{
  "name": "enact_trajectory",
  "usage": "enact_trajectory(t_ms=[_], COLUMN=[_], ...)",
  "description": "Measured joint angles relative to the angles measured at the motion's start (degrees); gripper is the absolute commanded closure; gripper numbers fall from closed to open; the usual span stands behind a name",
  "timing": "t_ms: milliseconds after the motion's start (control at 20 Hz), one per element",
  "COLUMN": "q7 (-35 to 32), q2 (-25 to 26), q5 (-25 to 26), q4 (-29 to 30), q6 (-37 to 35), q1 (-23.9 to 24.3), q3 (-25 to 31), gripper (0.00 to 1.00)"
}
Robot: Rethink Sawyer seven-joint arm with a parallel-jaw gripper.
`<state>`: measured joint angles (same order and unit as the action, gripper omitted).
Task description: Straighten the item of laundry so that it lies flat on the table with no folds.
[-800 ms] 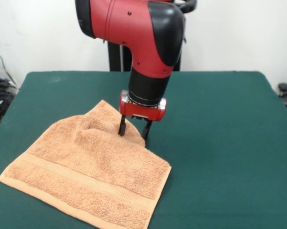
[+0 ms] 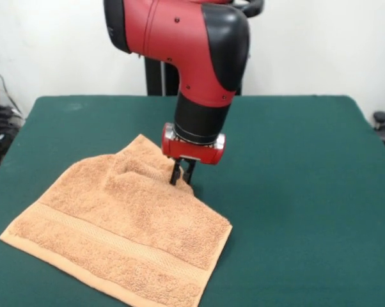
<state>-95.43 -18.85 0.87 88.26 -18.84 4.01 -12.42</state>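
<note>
White wall behind, and a green table (image 2: pixel 295 192) fills the room's middle. The towel (image 2: pixel 122 236) lies toward the camera's left, mostly spread, with its far corner still bunched and folded over. A moment ago the gripper (image 2: pixel 183 174) stood there with its 2 fingers apart; now they have pinched together on the towel's edge by that fold. So I'd say the grasp is made, and the next move is to draw that corner outward and flatten it.
</note>
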Motion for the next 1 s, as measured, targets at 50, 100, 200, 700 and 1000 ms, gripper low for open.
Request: enact_trajectory(t_ms=[50,100,200,700,1000], q7=[0.0,0.0,0.0,0.01,0.01], q2=[-0.04,-0.09,-0.2,-2.56,-5.96], q5=[0.02,0.04,0.06,0.06,-0.71], q4=[0.02,0.03,0.11,2.77,6.82], q6=[-0.02,-0.06,-0.13,-0.43,-1.49], q1=[0.11,0.27,0.57,6.07,12.72], q3=[0.11,0.26,0.54,5.74,11.74], gripper=[1.0,1.0,1.0,1.0,1.0])
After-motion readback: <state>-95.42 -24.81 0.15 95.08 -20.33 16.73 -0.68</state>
